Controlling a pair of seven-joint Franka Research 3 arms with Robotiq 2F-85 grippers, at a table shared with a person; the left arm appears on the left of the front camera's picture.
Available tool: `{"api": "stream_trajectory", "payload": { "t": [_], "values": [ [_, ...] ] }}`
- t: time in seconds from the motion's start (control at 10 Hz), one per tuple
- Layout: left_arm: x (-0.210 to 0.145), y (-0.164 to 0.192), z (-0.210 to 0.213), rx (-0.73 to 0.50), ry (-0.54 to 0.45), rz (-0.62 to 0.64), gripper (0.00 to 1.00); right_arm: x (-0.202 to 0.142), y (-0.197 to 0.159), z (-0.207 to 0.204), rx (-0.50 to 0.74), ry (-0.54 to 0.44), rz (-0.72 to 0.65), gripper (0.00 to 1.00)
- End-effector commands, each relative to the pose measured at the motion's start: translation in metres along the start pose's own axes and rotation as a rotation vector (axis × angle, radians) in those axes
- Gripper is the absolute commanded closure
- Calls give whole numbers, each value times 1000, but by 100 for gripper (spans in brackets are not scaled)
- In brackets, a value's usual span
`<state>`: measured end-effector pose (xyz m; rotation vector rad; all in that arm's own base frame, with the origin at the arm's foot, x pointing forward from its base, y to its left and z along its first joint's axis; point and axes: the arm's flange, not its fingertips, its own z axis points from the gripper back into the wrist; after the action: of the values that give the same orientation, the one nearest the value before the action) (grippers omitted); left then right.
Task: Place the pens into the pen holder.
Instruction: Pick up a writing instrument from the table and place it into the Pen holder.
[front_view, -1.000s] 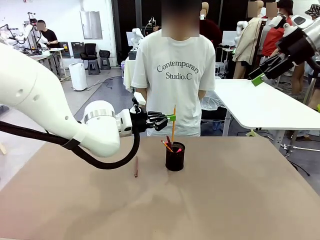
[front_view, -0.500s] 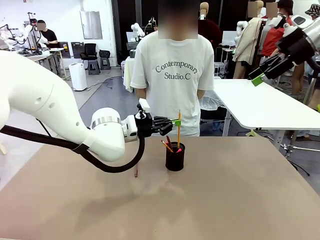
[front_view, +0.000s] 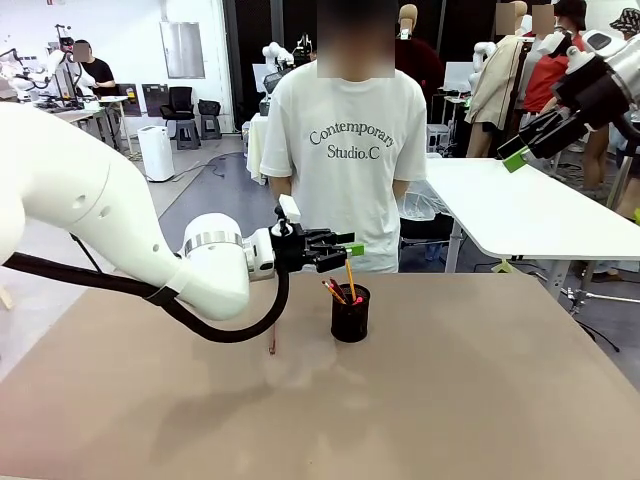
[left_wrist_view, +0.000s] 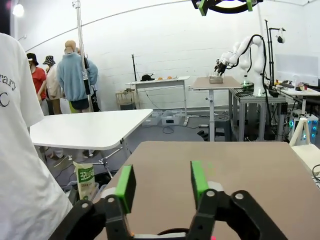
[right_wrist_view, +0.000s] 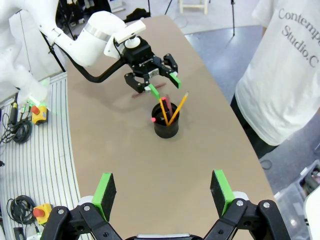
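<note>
The black mesh pen holder (front_view: 350, 314) stands mid-table with several pens leaning in it, among them a yellow-orange one (front_view: 350, 279). Just above and left of it hovers my left gripper (front_view: 343, 244), open, nothing between its green pads (left_wrist_view: 125, 187). The right wrist view looks down on the holder (right_wrist_view: 166, 127), the yellow pen (right_wrist_view: 178, 107) and the left gripper (right_wrist_view: 162, 84) beside it. One dark red-brown pen (front_view: 272, 346) lies on the table left of the holder, partly behind the arm's cable. My right gripper (front_view: 514, 158) hangs high at the right, open and empty (right_wrist_view: 164, 192).
A person in a white T-shirt (front_view: 345, 150) stands at the far edge, right behind the holder. The brown table (front_view: 450, 400) has free room in front and to the right. A white table (front_view: 520, 205) stands beyond on the right.
My left gripper carried the yellow pen right over the holder, then opened. The pen dropped into the holder and now leans there.
</note>
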<state>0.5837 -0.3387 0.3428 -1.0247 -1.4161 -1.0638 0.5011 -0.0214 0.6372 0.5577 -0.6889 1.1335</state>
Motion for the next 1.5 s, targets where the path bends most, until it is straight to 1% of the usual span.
{"api": "stream_trajectory", "payload": {
  "t": [0.0,0.2,0.4,0.5,0.7,0.8,0.9,1.0,1.1,1.2,1.3,1.4],
  "values": [
    [5,-1,2,-20,-2,-7,0,0,2,0,1,0,0,0],
    [8,-4,3,-60,25,-13,0,0,2,0,1,0,0,0],
    [12,-7,4,-45,60,2,0,0,2,0,1,0,0,0],
    [22,-10,7,-13,140,48,0,0,2,0,1,0,0,0],
    [50,-16,19,32,217,72,0,0,2,0,1,0,0,0],
    [68,-26,25,20,259,109,0,0,2,0,1,0,0,0],
    [83,-37,29,11,299,88,0,0,2,0,1,0,0,0],
    [99,-46,34,53,356,91,0,0,2,0,1,0,0,0],
    [112,-53,37,135,439,66,0,0,2,0,1,0,0,0],
    [132,-66,41,226,534,111,0,0,2,0,1,0,0,0],
    [146,-76,43,277,602,109,0,0,2,0,1,0,0,0],
    [156,-78,46,313,667,72,0,0,2,0,1,0,0,0]
  ]
}}
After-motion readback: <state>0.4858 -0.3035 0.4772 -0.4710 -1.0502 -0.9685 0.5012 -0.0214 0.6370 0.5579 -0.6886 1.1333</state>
